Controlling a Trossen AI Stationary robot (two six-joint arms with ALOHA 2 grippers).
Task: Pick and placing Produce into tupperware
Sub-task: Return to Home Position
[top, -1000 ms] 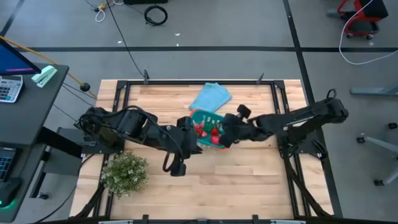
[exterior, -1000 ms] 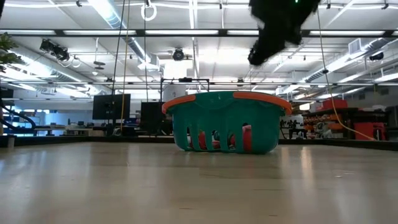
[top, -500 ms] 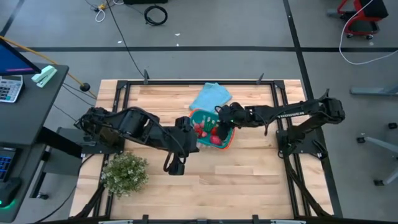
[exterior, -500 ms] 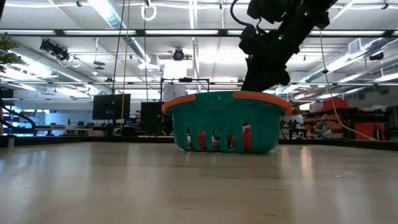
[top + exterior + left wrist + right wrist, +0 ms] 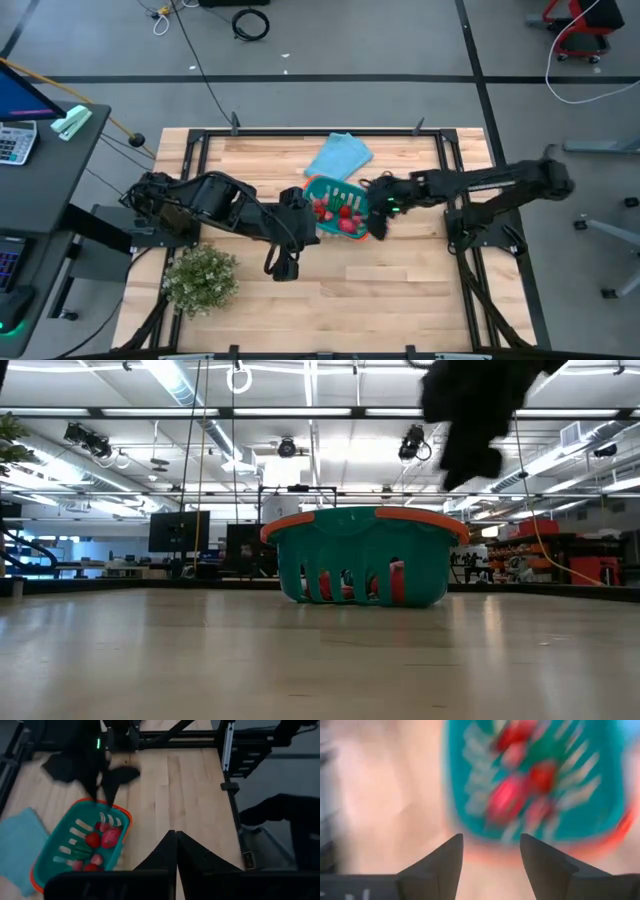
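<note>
The teal basket with its orange-red rim (image 5: 345,237) stands on the table's middle (image 5: 365,550). Several red produce pieces (image 5: 346,207) and a small green one lie inside it (image 5: 102,839), and red shows through the slots (image 5: 396,582). My right gripper (image 5: 380,215) is open and empty, hovering above the basket's right end (image 5: 465,420); its wrist view looks down on the basket (image 5: 465,780) and the produce (image 5: 507,795). My left gripper (image 5: 298,235) is shut and empty and waits in the air by the basket's left near corner (image 5: 175,845).
A light-blue cloth (image 5: 338,155) lies just beyond the basket toward the far edge. A bushy potted plant (image 5: 202,278) stands at the near left corner. Black frame rails run along the table's edges (image 5: 460,170). Bare wood stretches near and right of the basket.
My right gripper first reached left and down over the basket until it was at the rim, then rose again and drew back toward the table's right edge. The basket and my left arm kept still.
</note>
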